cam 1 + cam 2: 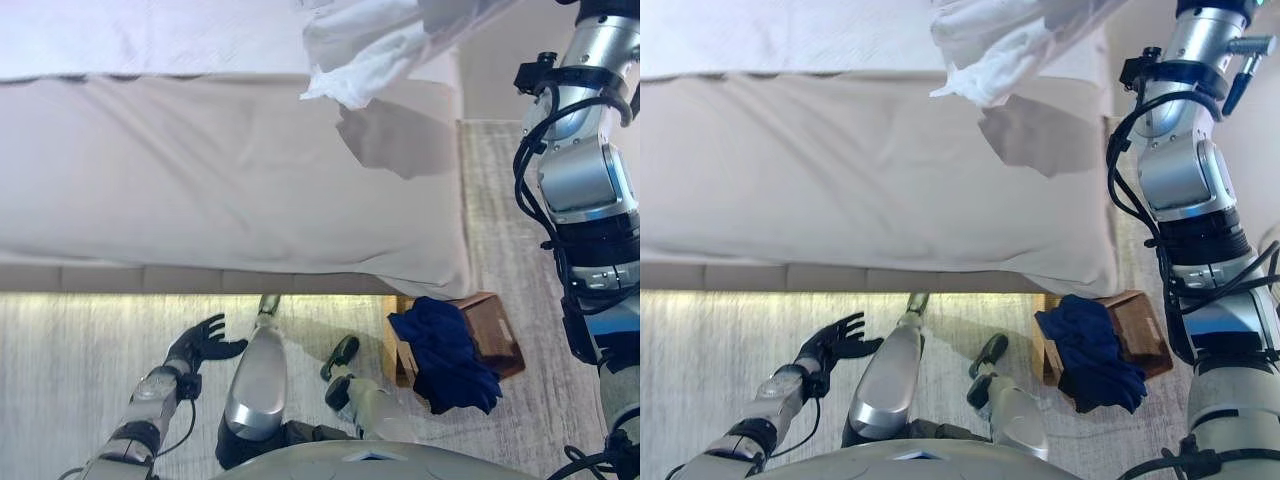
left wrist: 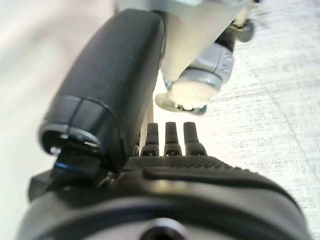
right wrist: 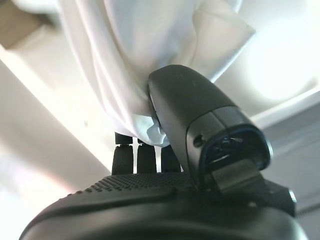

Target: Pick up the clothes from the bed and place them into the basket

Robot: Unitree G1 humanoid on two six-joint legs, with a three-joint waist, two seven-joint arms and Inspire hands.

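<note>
A white garment hangs in the air above the bed's right end and casts a shadow on the cover. My right hand is shut on it, the cloth pinched between thumb and fingers. My right arm reaches up along the right side. The brown basket stands on the floor below the bed's right corner, with a dark blue garment draped in and over it. My left hand is low over the floor at the lower left, open and empty.
The bed with a beige cover spans the upper part of the eye views, its front edge running across the middle. A pale rug lies on the floor in front of it.
</note>
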